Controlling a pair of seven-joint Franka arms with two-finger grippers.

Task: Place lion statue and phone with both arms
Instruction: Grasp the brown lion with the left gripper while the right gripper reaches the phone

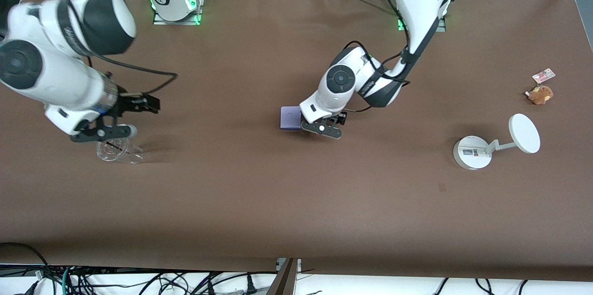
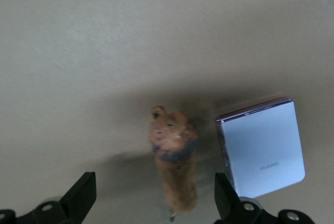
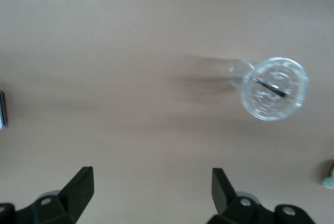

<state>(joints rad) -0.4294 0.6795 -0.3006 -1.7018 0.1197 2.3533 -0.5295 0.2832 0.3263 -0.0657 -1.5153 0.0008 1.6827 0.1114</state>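
The phone (image 1: pixel 291 117), a pale lavender slab, lies flat near the middle of the table. In the left wrist view the phone (image 2: pixel 263 148) lies right beside the reddish-brown lion statue (image 2: pixel 175 166). My left gripper (image 1: pixel 322 129) hangs low over the statue and hides it in the front view. The left gripper (image 2: pixel 155 198) is open, and the statue lies between its fingers (image 2: pixel 83 195), close to the one by the phone. My right gripper (image 1: pixel 113 134) is open and empty (image 3: pixel 151 190) over the right arm's end of the table, well above a clear cup.
The clear plastic cup (image 1: pixel 118 150) stands upright under the right gripper and shows in the right wrist view (image 3: pixel 271 88). A white round-based stand with a disc (image 1: pixel 472 152), a tan plush toy (image 1: pixel 540 95) and a small card (image 1: pixel 543 75) are at the left arm's end.
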